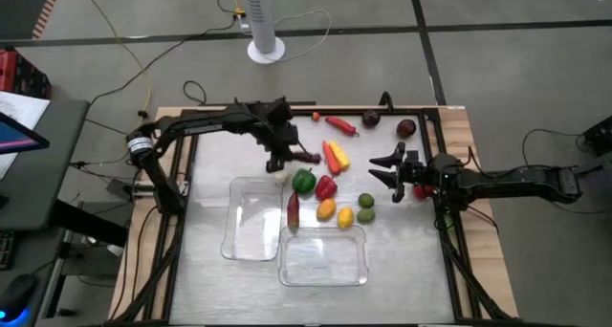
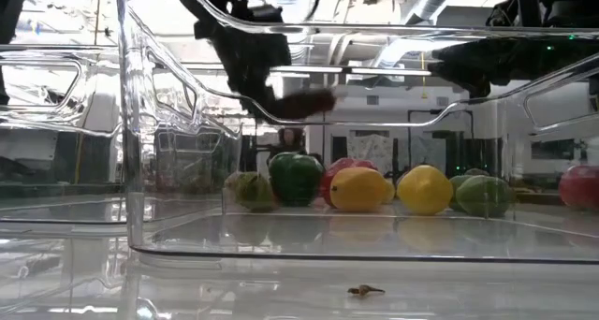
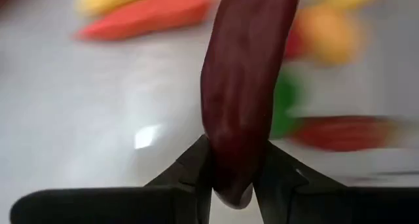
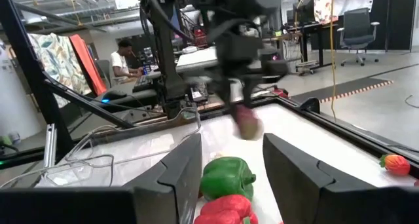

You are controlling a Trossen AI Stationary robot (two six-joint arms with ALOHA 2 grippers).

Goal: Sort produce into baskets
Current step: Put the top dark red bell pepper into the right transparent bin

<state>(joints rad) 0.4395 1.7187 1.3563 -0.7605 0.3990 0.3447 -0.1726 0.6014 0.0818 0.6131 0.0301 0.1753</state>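
My left gripper is over the table's middle, shut on a long dark purple piece, which also shows in the low view. My right gripper is open and empty, to the right of the produce. In its wrist view its fingers stand either side of a green pepper without touching it. Orange and yellow peppers, a green pepper, a red pepper, a red chilli, lemons and limes lie on the table. Two clear baskets rest near the front. My left gripper pinches the dark purple piece by one end between its two fingers. The rest of the piece sticks out past the fingertips. The piece is lifted clear of the table, slanting toward the table's right.
A red chilli and two dark purple rounds lie near the far edge, and a red piece lies by my right gripper. A pale piece lies under my left gripper. A person sits beyond the table.
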